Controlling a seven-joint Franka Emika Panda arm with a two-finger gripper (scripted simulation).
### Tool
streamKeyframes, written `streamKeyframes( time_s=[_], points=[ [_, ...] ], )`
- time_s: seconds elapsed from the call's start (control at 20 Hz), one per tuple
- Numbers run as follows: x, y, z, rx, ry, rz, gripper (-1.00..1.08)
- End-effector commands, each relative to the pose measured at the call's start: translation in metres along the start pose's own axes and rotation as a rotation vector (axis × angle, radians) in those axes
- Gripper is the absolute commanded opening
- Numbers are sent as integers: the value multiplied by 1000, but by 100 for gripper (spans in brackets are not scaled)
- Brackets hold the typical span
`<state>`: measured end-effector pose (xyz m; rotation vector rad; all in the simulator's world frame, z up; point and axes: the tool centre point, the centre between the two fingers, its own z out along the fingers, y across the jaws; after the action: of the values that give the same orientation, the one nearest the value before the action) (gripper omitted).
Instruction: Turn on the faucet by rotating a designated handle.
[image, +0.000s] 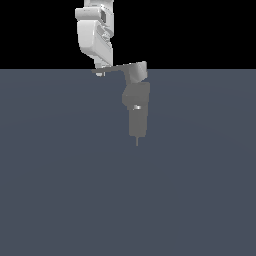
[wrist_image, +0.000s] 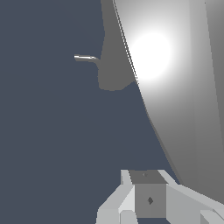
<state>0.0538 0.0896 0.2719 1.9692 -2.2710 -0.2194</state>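
Note:
The faucet (image: 136, 111) is a blocky matte-grey upright body with a small bright spot midway and a thin spike at its bottom. The handle (image: 114, 69), a flat grey lever, juts from the top block toward the exterior view's left. My gripper (image: 100, 72) comes down from the white arm and sits at the handle's outer tip, apparently touching it. In the wrist view the handle (wrist_image: 175, 87) fills one side as a broad, brightly lit grey surface, with the faucet (wrist_image: 113, 65) body and its spike behind it. One gripper finger (wrist_image: 149, 196) shows close to the handle's edge; the jaw gap is hidden.
A flat dark blue-grey floor (image: 60, 190) spreads around the faucet, with black background above it. The white arm links (image: 94, 30) hang down from the top, above the handle's tip.

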Motion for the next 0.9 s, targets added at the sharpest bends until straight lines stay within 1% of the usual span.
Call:
streamKeyframes(
  time_s=[0.0, 0.85],
  points=[
    [1, 8, 0, -4, 1, 2, -100],
    [0, 51, -1, -4, 1, 2, -100]
  ],
)
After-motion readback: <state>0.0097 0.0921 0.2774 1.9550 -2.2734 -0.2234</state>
